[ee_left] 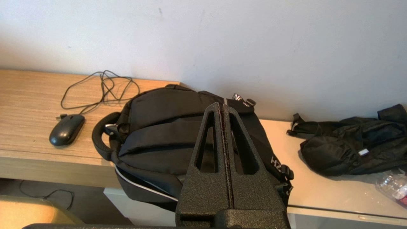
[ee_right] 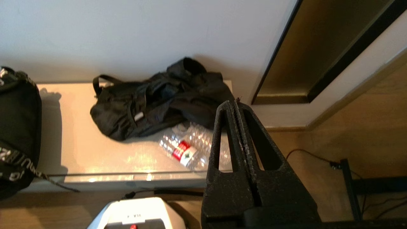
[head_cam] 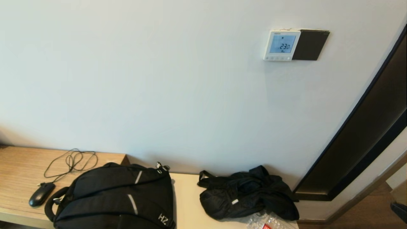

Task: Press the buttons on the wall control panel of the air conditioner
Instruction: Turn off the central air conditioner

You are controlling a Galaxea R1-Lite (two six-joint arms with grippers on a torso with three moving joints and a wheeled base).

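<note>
The air conditioner's wall control panel (head_cam: 281,45) is a small white square on the wall at the upper right of the head view, with a light-blue screen reading 23.0. Its row of tiny white buttons (head_cam: 277,58) runs along its lower edge. A plain black plate (head_cam: 310,45) sits right beside it. Only the tip of my right gripper shows in the head view. My left gripper (ee_left: 221,105) is shut and empty, low over the black backpack. My right gripper (ee_right: 235,102) is shut and empty, low by the bench's right end. The panel is in neither wrist view.
A black backpack (head_cam: 117,198), a black mouse (head_cam: 41,194) with its cable, a crumpled black bag (head_cam: 248,192) and a plastic bottle (ee_right: 184,149) lie on the bench (head_cam: 186,206) under the wall. A dark door frame (head_cam: 359,133) stands to the right.
</note>
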